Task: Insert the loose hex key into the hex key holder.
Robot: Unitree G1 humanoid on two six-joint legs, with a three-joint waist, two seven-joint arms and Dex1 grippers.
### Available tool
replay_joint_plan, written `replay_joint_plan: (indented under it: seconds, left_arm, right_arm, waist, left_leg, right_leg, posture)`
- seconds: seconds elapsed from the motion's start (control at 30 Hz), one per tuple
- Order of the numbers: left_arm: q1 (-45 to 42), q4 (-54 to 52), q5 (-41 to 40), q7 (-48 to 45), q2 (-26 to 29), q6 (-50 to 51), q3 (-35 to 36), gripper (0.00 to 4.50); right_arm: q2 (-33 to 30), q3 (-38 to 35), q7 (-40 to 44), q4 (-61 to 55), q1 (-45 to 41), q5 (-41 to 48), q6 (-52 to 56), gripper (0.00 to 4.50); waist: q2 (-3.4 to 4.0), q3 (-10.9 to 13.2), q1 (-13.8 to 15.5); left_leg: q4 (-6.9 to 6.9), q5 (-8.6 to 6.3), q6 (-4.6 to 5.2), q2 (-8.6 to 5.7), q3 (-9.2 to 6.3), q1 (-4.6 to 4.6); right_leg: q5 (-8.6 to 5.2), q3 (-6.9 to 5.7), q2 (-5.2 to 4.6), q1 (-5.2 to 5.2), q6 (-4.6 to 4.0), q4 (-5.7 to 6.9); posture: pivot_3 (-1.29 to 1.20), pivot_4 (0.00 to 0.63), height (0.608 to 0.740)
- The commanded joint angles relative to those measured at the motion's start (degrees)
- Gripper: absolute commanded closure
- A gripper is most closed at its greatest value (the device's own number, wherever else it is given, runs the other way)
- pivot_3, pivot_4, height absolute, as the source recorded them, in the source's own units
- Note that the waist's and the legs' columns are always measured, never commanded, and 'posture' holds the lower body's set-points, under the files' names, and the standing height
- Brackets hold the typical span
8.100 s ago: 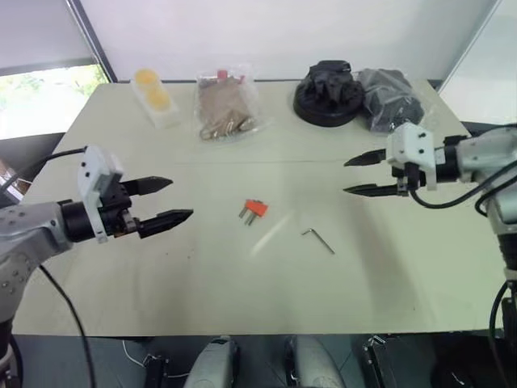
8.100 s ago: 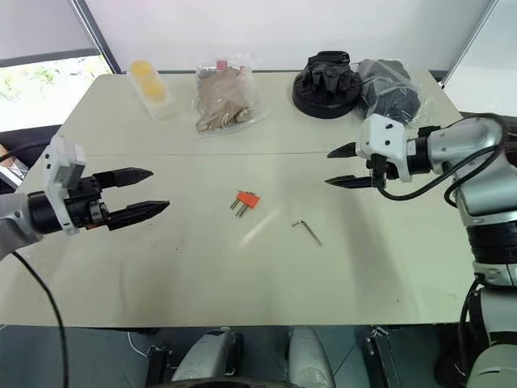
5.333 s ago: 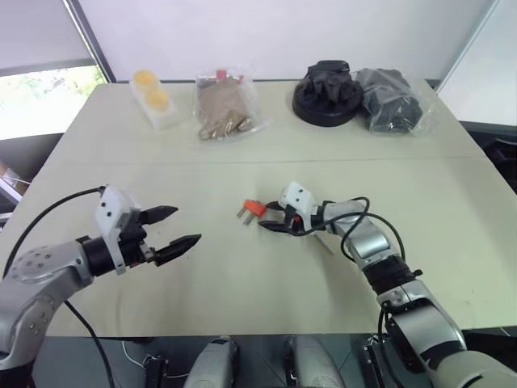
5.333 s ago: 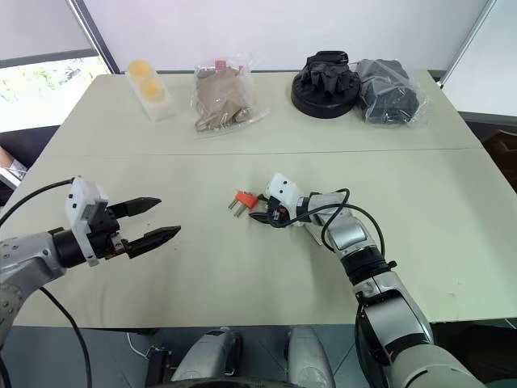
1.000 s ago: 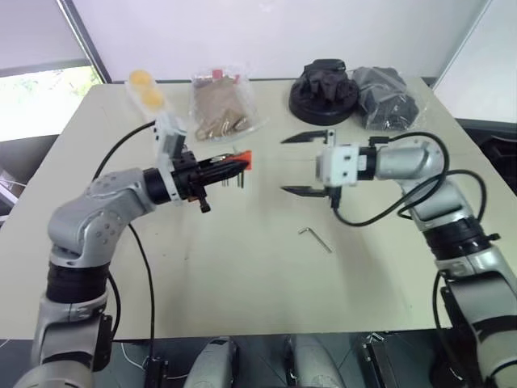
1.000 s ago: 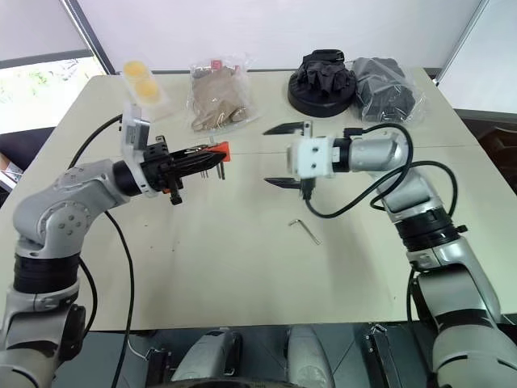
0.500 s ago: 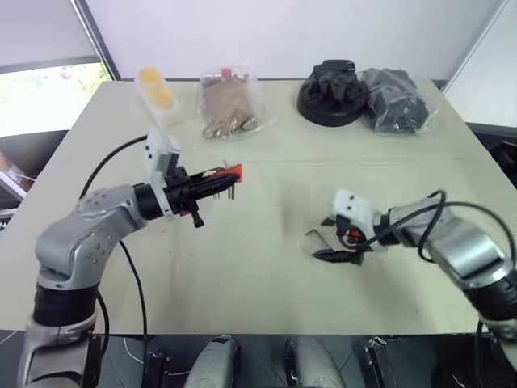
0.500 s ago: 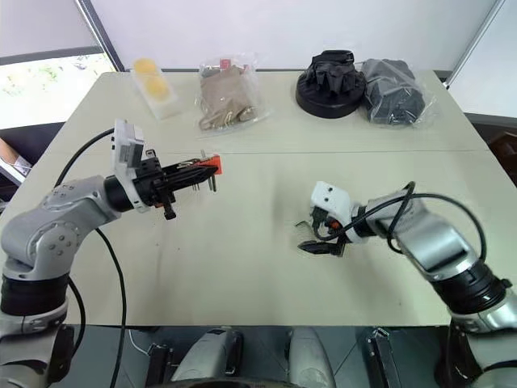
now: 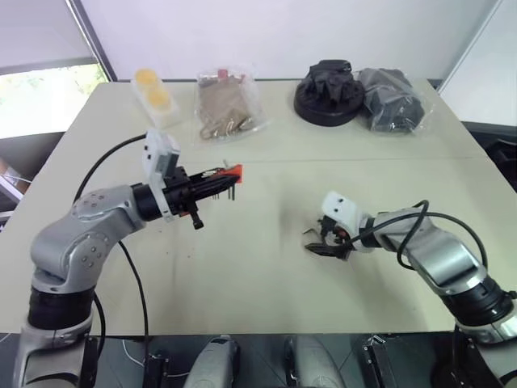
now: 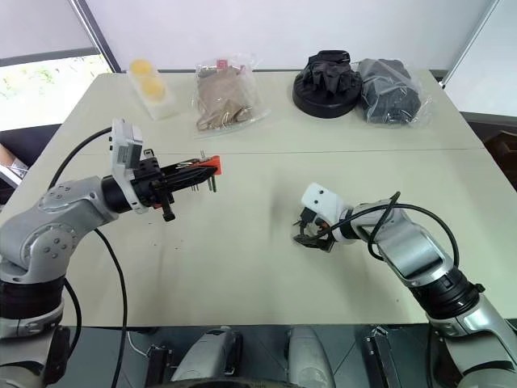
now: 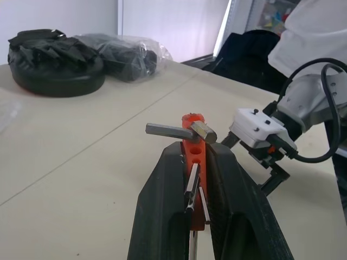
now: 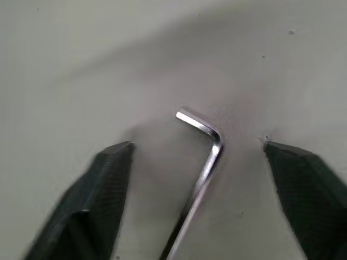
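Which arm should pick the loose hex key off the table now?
The right. The right gripper is down at the table with its open fingers on either side of the loose hex key, not yet touching it. The left gripper is shut on the hex key holder, held up off the table.
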Motion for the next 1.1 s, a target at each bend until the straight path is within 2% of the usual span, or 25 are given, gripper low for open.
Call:
replay_joint_plan:
  seconds: [0.03, 0.17, 0.2, 0.33, 0.43, 0.57, 0.7, 0.77, 0.87, 1.1]
  left_arm:
    - [-0.6, -1.7, -1.0, 0.2, 1.0, 0.0, 1.7, 4.50]
    - [-0.5, -2.0, -1.4, 0.4, 1.3, 0.2, 1.7, 4.50]
    - [-0.5, -2.0, -1.5, 0.5, 1.3, 0.2, 1.7, 4.50]
    - [-0.4, -2.1, -1.8, 0.8, 1.5, 0.3, 1.8, 4.50]
    - [-0.5, -1.8, -2.3, 1.4, 1.4, 0.4, 2.1, 4.50]
    - [-0.9, -0.5, -2.4, 2.5, 0.2, 0.2, 2.2, 4.50]
    - [-1.6, 1.9, -1.7, 3.6, -1.7, -0.2, 1.8, 4.50]
    - [-2.4, 2.9, -1.0, 3.4, -2.1, -0.4, 1.1, 4.50]
    - [-4.6, 4.8, 0.0, 2.7, -2.5, -0.9, 0.4, 4.50]
    - [-8.7, 8.8, 2.3, 2.2, -3.5, -2.7, 0.0, 4.50]
  right_arm:
    - [0.0, 0.7, -0.7, 0.7, 0.4, -1.6, 0.1, 2.30]
    - [-0.1, 1.0, -0.3, 0.7, 0.4, -1.3, 0.2, 4.32]
    - [0.0, 1.0, -0.2, 0.7, 0.3, -1.2, 0.2, 4.42]
    - [0.6, 0.5, -0.7, 1.0, 0.4, -1.6, -1.9, 4.42]
    - [3.4, -2.2, -2.3, 2.6, -0.1, -1.2, -5.9, 4.42]
    - [11.0, -8.6, -7.4, 7.0, -4.4, -0.7, -14.9, 4.42]
    - [22.5, -18.3, -17.5, 12.9, -13.4, 2.2, -20.5, 4.42]
    - [27.0, -20.6, -20.7, 14.9, -17.7, 2.5, -25.0, 4.42]
    - [33.8, -23.9, -21.7, 15.9, -22.1, 6.9, -30.5, 4.42]
    - [40.7, -23.2, -19.7, 16.6, -23.1, 10.8, -37.3, 4.42]
  waist:
    - [0.00, 0.0, 0.1]
    - [-0.01, 0.0, 0.2]
    - [-0.03, 0.0, 0.2]
    - [-0.03, 0.0, 0.2]
    - [-0.04, 0.0, -0.1]
    - [-0.03, 0.0, -0.2]
    - [-0.01, 0.0, -0.3]
    - [-0.03, 0.0, -0.2]
    - [-0.03, 0.0, 0.0]
    - [-0.02, 0.0, -0.4]
  left_leg:
    - [0.01, 0.00, 0.00, 0.00, 0.00, 0.01]
    - [0.03, 0.00, 0.01, -0.01, 0.00, 0.03]
    - [0.02, 0.00, 0.01, -0.01, 0.00, 0.03]
    - [0.02, 0.00, 0.01, -0.01, -0.01, 0.04]
    - [0.02, 0.00, 0.01, 0.00, -0.01, 0.05]
    - [-0.02, 0.00, 0.00, 0.00, 0.01, 0.06]
    - [-0.02, 0.05, -0.08, 0.01, 0.06, 0.00]
    - [-0.05, 0.06, -0.10, 0.00, 0.03, -0.05]
    - [-0.10, 0.06, -0.10, -0.01, -0.03, -0.12]
    - [0.03, 0.07, -0.11, -0.03, -0.01, -0.54]
  right_leg:
    - [0.00, 0.00, 0.00, 0.02, 0.00, 0.00]
    - [0.00, -0.01, -0.01, 0.06, 0.00, -0.01]
    - [0.00, -0.01, -0.01, 0.06, 0.00, -0.01]
    - [0.00, -0.01, -0.01, 0.07, 0.00, -0.02]
    - [0.00, -0.01, 0.00, 0.07, 0.00, -0.01]
    - [0.00, 0.01, 0.02, 0.01, 0.00, 0.05]
    - [0.00, 0.05, 0.04, -0.13, 0.00, 0.11]
    - [0.00, 0.03, 0.03, -0.17, 0.00, 0.11]
    - [0.01, -0.03, 0.01, -0.22, 0.00, 0.09]
    - [0.06, -0.03, 0.00, -0.67, 0.07, 0.21]
  posture:
    - [0.00, 0.150, 0.740]
    - [0.00, 0.150, 0.740]
    - [0.00, 0.150, 0.740]
    - [0.00, 0.150, 0.740]
    - [0.00, 0.150, 0.740]
    - [0.00, 0.150, 0.740]
    - [0.00, 0.150, 0.740]
    - [0.00, 0.150, 0.740]
    - [0.00, 0.150, 0.740]
    - [0.00, 0.150, 0.740]
